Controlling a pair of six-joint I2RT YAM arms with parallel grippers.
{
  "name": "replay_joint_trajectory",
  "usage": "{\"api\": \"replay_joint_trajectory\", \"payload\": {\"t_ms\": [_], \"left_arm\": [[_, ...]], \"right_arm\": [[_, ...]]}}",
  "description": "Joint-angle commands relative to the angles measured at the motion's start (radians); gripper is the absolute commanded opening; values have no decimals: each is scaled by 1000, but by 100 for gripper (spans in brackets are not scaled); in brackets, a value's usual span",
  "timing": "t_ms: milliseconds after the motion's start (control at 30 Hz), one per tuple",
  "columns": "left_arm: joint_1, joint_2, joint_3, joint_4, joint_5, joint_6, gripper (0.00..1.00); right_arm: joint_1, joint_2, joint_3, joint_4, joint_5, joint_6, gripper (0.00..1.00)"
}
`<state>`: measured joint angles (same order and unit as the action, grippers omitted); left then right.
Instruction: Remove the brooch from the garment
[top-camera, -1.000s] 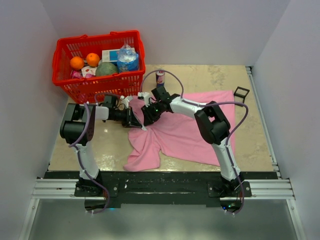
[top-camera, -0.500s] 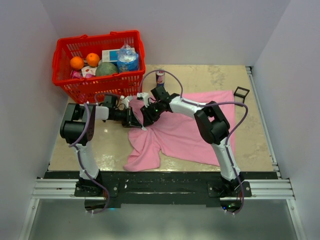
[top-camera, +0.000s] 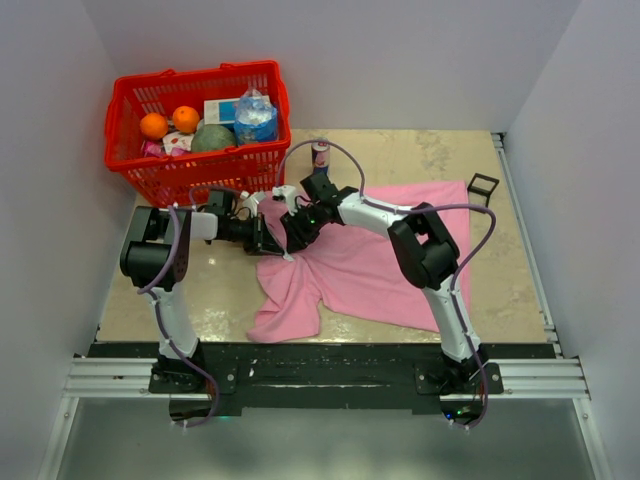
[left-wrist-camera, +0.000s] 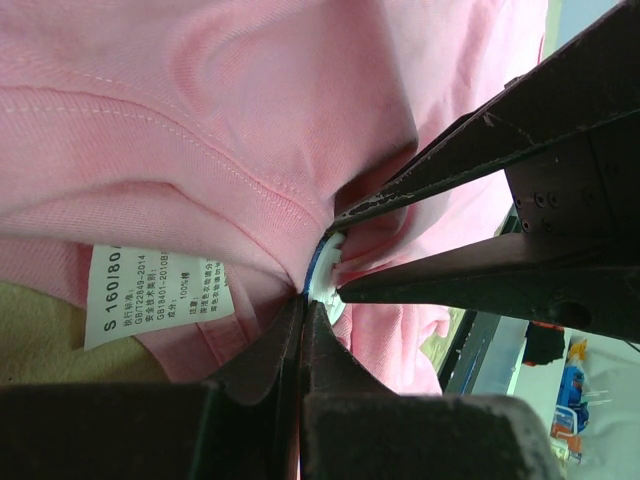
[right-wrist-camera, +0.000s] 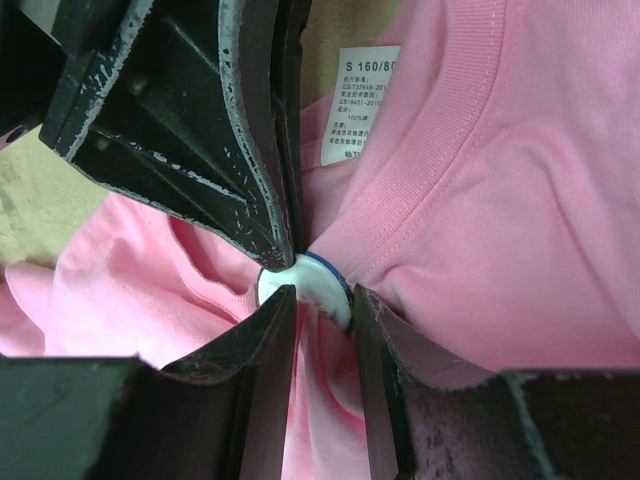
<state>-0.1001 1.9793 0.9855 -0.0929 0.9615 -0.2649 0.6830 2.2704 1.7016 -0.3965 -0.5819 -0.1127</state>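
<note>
Black and scuffed, the right gripper (right-wrist-camera: 322, 296) is clenched on the brooch (right-wrist-camera: 298, 280). Its two fingertips (right-wrist-camera: 278, 312) stand narrowly apart, with the white, blue-rimmed disc and a fold of pink cloth caught between them. At the brooch's opposite edge the left gripper (left-wrist-camera: 305, 303) is pressed fully together, pinching the fabric of the shirt (left-wrist-camera: 200, 120) right at the disc's rim, so the two tools meet nose to nose over the brooch. The brooch sits by the seam of the shirt's ribbed collar (right-wrist-camera: 450, 150), and the cloth is puckered into tight folds around it. Near the brooch, inside the neckline, lies a white size label (right-wrist-camera: 361, 100) printed S 160/80. In the overhead view the brooch shows as a small white spot at the tips of the two grippers. From there the shirt spreads to the right of the brooch and toward the near edge of the beige table (top-camera: 215, 290). Beyond the brooch, on the far side, stands a drink can (top-camera: 320, 153). Farther off to the left of the brooch sits a filled red plastic basket (top-camera: 195, 75). Well apart to the brooch's right, past the shirt's far corner, lies a small black open-frame cube (top-camera: 482, 184).
</note>
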Motion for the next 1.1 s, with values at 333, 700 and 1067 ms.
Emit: {"api": "replay_joint_trajectory", "payload": {"t_ms": [333,700,1067], "left_arm": [[5,27,24,2,-38,43,0],[7,35,28,-1,-32,41,0],[7,39,35,-1,-30,38,0]], "right_arm": [[46,61,24,-105,88,-82,34],[62,83,46,-133,163,-100,34],[76,103,53,-180,208,-154,33]]}}
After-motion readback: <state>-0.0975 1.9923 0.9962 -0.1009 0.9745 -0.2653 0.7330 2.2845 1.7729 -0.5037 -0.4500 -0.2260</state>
